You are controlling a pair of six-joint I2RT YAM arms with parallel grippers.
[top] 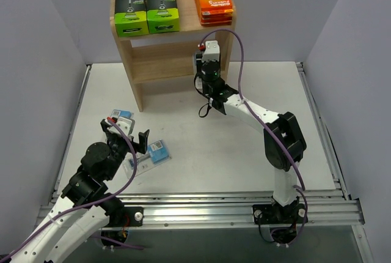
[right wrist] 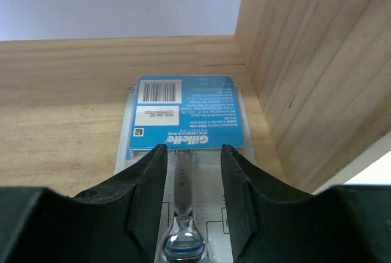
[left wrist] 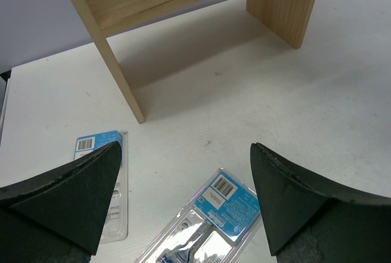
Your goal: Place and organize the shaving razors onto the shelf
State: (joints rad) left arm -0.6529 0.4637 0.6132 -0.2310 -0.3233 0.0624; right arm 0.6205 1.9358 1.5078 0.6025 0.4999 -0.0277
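Placement of a blister pack is what you are doing now, as I judge it.

Top external: your right gripper [top: 206, 54] is reaching into the shelf [top: 162, 61] under the top tier, at its 3 o'clock end; which lower tier I cannot tell. The black-and-lime boxes [top: 147, 11] and orange boxes [top: 213, 0] are sitting on top, at 11 and 12 o'clock of that pincer. Your left gripper [top: 142, 142] is hovering over the table [top: 244, 153], with the first loose pack [top: 122, 118] at its 10 o'clock and the second loose pack [top: 154, 151] at its 5 o'clock.

Left wrist: the pincer is hanging released and holding nothing, the first loose pack partly under the 9 o'clock finger and the second loose pack lying between the fingers, toward 5 o'clock.

Right wrist: the jaws are looking parted over the raised ridge of the blister pack [right wrist: 186, 113], which is lying along the board, its card end at 12 o'clock and the side panel [right wrist: 317, 61] just beside it at 3 o'clock.

Next you are likely backing straight out toward 6 o'clock, taking care not to drag the pack.
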